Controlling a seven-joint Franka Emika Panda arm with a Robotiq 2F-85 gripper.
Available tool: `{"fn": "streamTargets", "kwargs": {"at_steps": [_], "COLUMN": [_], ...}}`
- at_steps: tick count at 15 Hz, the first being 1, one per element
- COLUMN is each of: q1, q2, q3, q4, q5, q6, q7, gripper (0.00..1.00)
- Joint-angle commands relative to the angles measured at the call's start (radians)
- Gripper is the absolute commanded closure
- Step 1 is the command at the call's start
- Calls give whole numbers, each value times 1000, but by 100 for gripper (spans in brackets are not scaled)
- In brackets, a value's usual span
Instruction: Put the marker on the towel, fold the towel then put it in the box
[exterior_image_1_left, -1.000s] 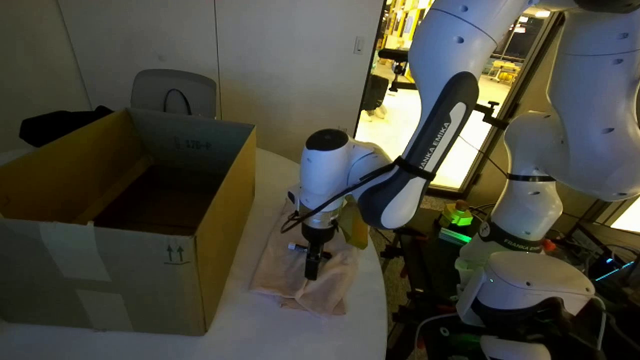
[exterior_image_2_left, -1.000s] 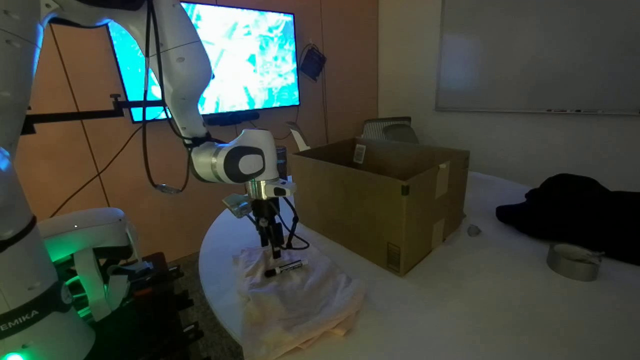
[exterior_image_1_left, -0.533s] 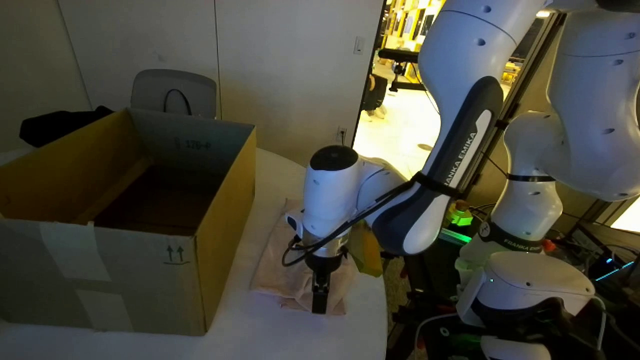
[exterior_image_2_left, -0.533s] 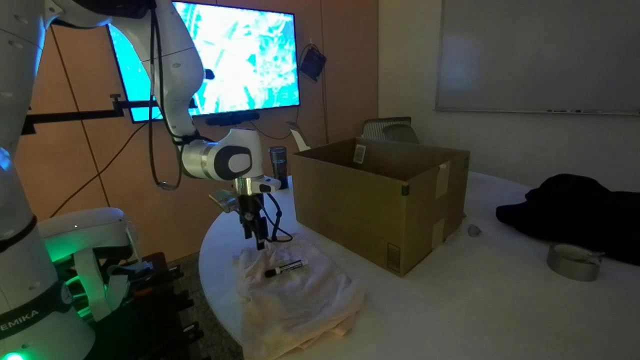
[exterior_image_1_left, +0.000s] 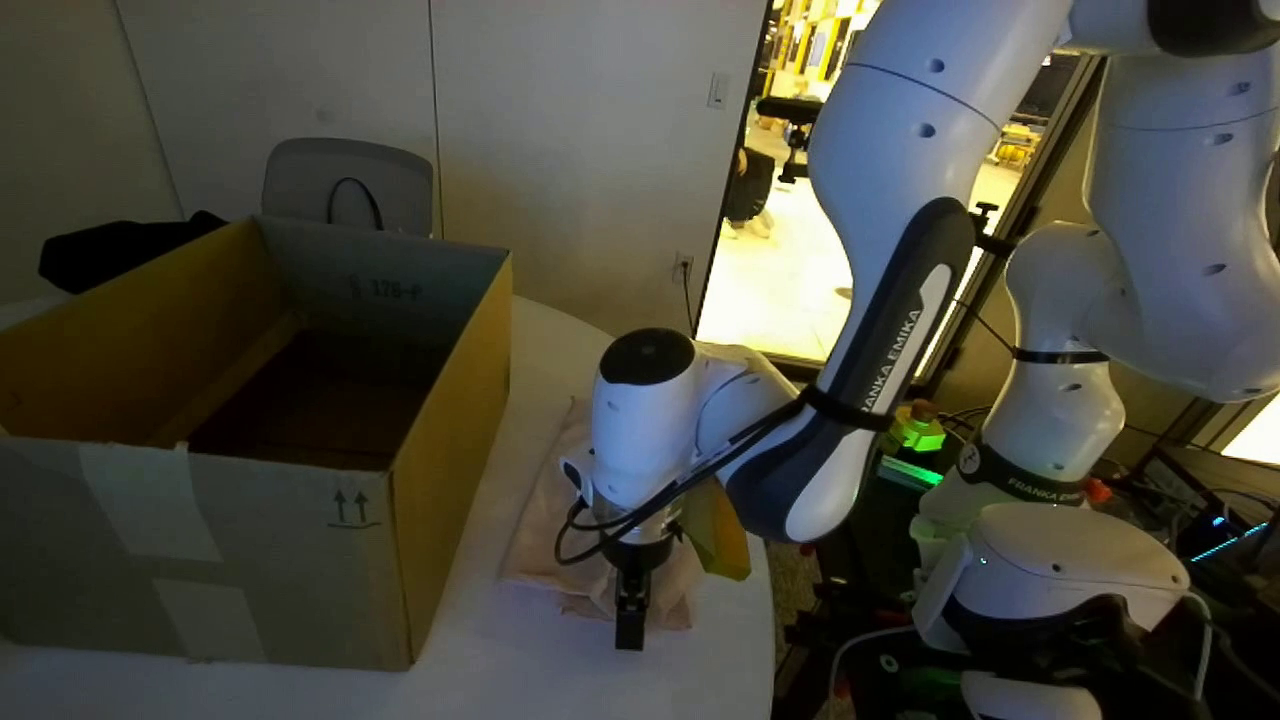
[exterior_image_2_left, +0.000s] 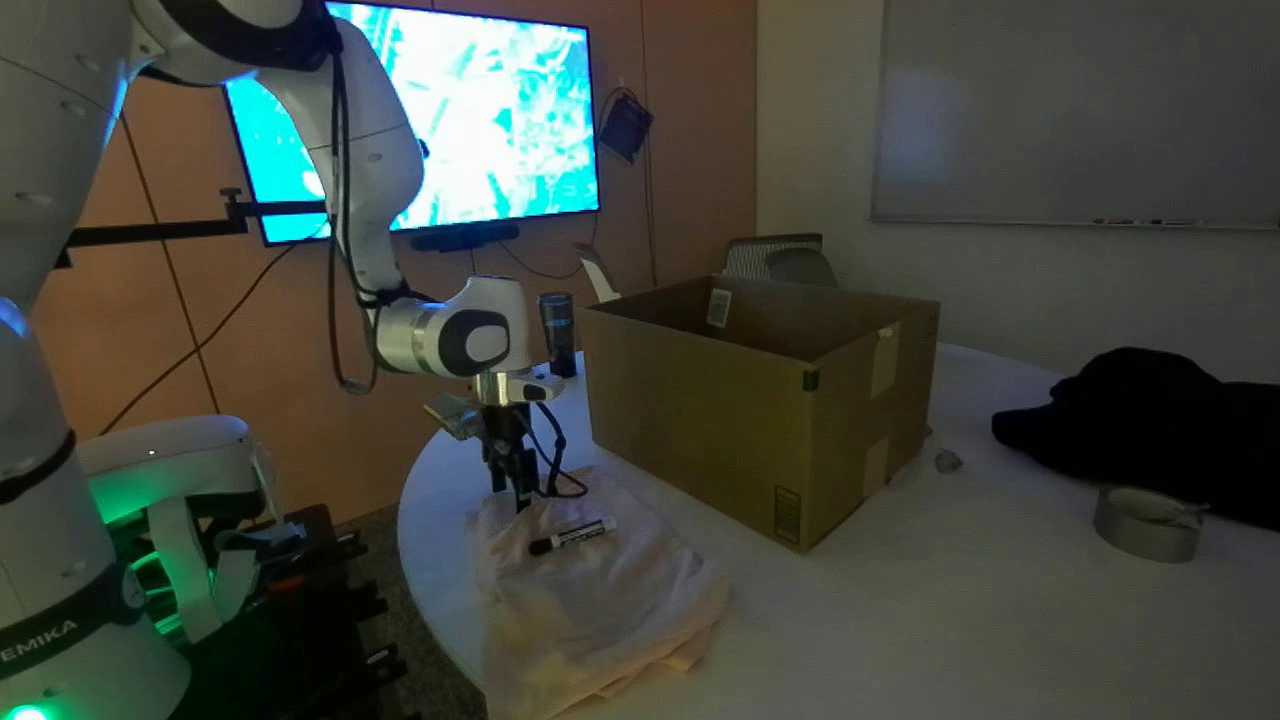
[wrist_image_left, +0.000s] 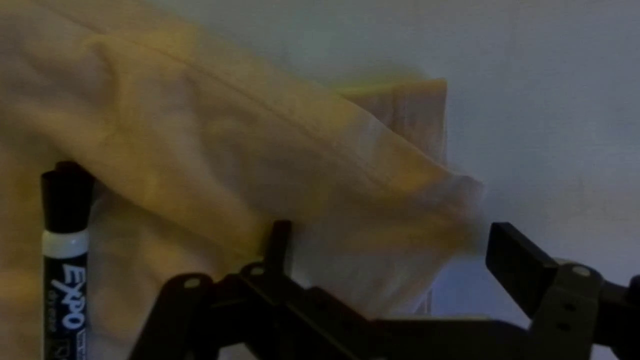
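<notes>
The pale pinkish towel (exterior_image_1_left: 545, 545) lies wrinkled and folded over near the table's edge. On top of it rests the dark marker (exterior_image_2_left: 575, 536), apart from the gripper; the wrist view shows the marker (wrist_image_left: 67, 300) at the left, and the arm hides it in an exterior view. My gripper (exterior_image_2_left: 511, 496) points down over one end of the towel. Its jaws are wide apart in the wrist view, where the gripper (wrist_image_left: 390, 230) straddles a towel corner (wrist_image_left: 440, 200), one finger over cloth, the other over bare tabletop. Whether the fingertips touch anything is unclear. Beside the towel stands the open cardboard box (exterior_image_2_left: 700, 430).
A roll of tape (exterior_image_2_left: 1148, 525), a small grey lump (exterior_image_2_left: 947, 461) and a black cloth-like heap (exterior_image_2_left: 1140, 430) lie on the white table (exterior_image_2_left: 960, 620). A dark tumbler (exterior_image_2_left: 558, 335) stands behind the gripper. The box wall (exterior_image_1_left: 455, 470) rises close to the towel.
The gripper has moved away from beside the marker to the towel's end, and over the last half second it has come down slightly. Marker, towel and box have not moved.
</notes>
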Motion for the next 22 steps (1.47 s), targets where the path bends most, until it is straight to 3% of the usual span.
{"fn": "streamTargets", "kwargs": {"at_steps": [1, 2, 3, 4, 13, 22], "q1": [33, 35, 37, 37, 9, -24], "q2": [48, 52, 51, 50, -24, -184], "q3": [-44, -47, -49, -50, -51, -101], "q4": [37, 41, 41, 42, 2, -116], "q5": [-9, -7, -7, -6, 3, -28], "q6": [16, 15, 15, 13, 9, 29], "q7": [27, 26, 26, 25, -1, 18], "gripper": [2, 10, 26, 30, 97, 96]}}
